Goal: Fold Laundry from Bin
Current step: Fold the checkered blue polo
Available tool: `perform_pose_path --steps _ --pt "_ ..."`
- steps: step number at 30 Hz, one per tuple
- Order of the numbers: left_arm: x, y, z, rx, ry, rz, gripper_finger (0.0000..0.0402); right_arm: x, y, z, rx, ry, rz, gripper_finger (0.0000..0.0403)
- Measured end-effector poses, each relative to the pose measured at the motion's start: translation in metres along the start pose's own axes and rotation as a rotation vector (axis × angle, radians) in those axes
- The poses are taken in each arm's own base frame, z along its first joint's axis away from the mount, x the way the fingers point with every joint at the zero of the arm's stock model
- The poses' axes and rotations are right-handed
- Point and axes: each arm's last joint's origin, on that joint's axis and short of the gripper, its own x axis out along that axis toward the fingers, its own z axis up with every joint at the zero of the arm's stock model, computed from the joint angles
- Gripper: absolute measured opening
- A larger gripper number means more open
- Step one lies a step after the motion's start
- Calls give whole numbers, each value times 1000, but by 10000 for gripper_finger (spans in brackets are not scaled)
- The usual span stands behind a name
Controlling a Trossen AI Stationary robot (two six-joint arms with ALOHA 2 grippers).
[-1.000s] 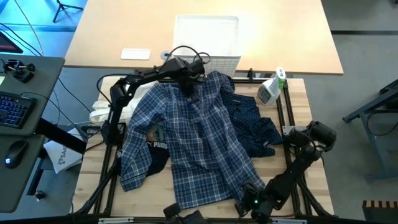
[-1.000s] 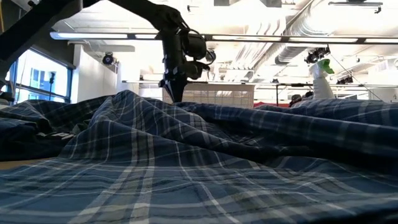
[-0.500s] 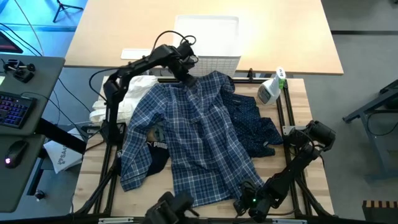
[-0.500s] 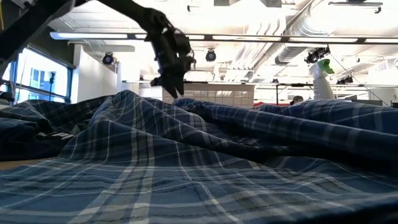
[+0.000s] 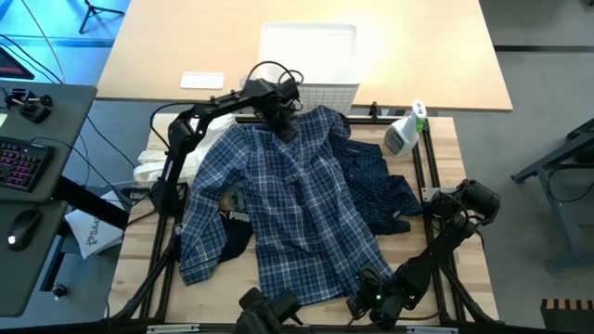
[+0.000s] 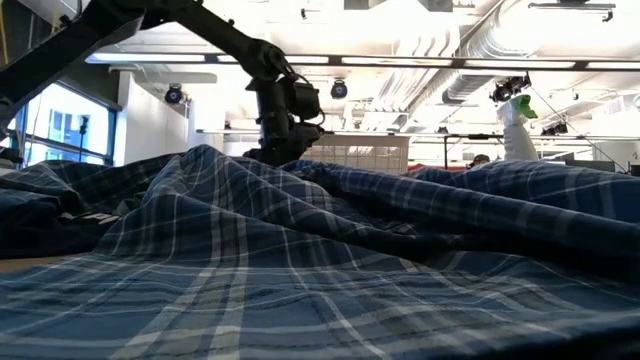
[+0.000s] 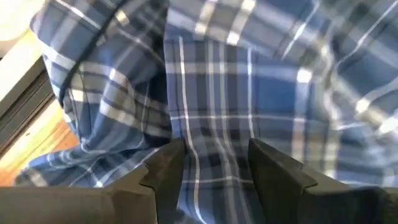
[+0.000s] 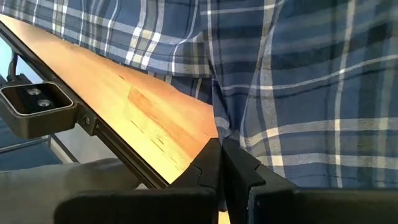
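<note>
The blue-white plaid shirt [image 5: 288,204] lies spread over the table, its collar end at the far edge. My left gripper [image 7: 214,171] stands open over that far end [image 5: 281,122], pointing down, with plaid cloth between its fingers. Navy dotted trousers [image 5: 376,181] lie partly under the shirt's right side. A black piece with Puma lettering [image 5: 234,223] shows under its left side, and a white cloth [image 5: 172,153] sits at the table's left edge. The white bin [image 5: 309,60] stands beyond the far edge. My right gripper [image 8: 221,163] rests shut at the near edge [image 5: 371,301], by the shirt's hem. My left gripper comes at the shirt's far end [image 7: 211,124] from above, one finger on each side of a strip of the cloth. Whether the fingertips touch the cloth, I cannot tell; in the low view the shirt's ridge [image 6: 275,158] hides them.
A spray bottle [image 5: 404,130] stands at the table's far right corner. Black frame rails [image 5: 429,167] run along the table's sides. A lighter table [image 5: 186,56] with a small white item [image 5: 202,81] lies beyond the far edge. Bare wood [image 8: 155,118] shows near the front edge.
My left gripper has opened over the shirt's far end. It rose toward the far left, then came back down over the same spot. The shirt lies as it did.
</note>
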Motion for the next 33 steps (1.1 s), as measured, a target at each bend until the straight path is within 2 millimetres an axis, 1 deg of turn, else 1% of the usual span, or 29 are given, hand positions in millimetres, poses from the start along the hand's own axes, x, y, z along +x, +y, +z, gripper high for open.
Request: perform_pose_path --steps 3,5,7,8,10,11,12,14,17,19,22,25,27,29,31,33 --pt "7 -5 -3 28 17 -18 165 0 -1 0 0 -3 -9 0" --pt "14 -5 -6 66 39 -72 151 0 -2 1 -2 -5 -16 0" --pt "20 -5 -7 97 32 -100 116 0 -2 1 -4 -8 -22 0" --pt "21 -6 -7 115 28 -113 93 0 -2 1 -5 -9 -23 0" --pt "17 -9 -4 144 -7 -146 35 0 -2 1 -5 -9 -24 0" --pt "11 -11 -1 154 -41 -156 18 0 -3 1 -5 -10 -25 0" --pt "3 -14 1 164 -77 -159 12 0 -3 1 -7 -10 -26 0" --pt "-22 -21 5 190 -194 -167 9 0 -3 1 -11 -11 -29 0" --pt "-73 -32 4 231 -406 -173 2 0 -4 2 -11 -16 -43 0" --pt "-110 -38 -1 253 -560 -162 1 2 -5 1 -14 -20 -51 0" --pt "-162 -45 -16 310 -766 -107 1 7 -8 0 -19 -25 -68 0" --pt "-199 -47 -30 372 -915 -48 1 9 -8 2 -18 -42 -67 0" --pt "-211 -46 -35 396 -967 -28 0 9 -7 3 -15 -57 -64 0" --pt "-215 -43 -36 385 -987 0 0 6 -2 4 -19 -54 -73 0" --pt "-212 -40 -35 388 -975 16 0 -1 6 4 -35 -66 -84 0" --pt "-199 -37 -33 390 -949 24 0 -9 15 6 -55 -99 -88 0"
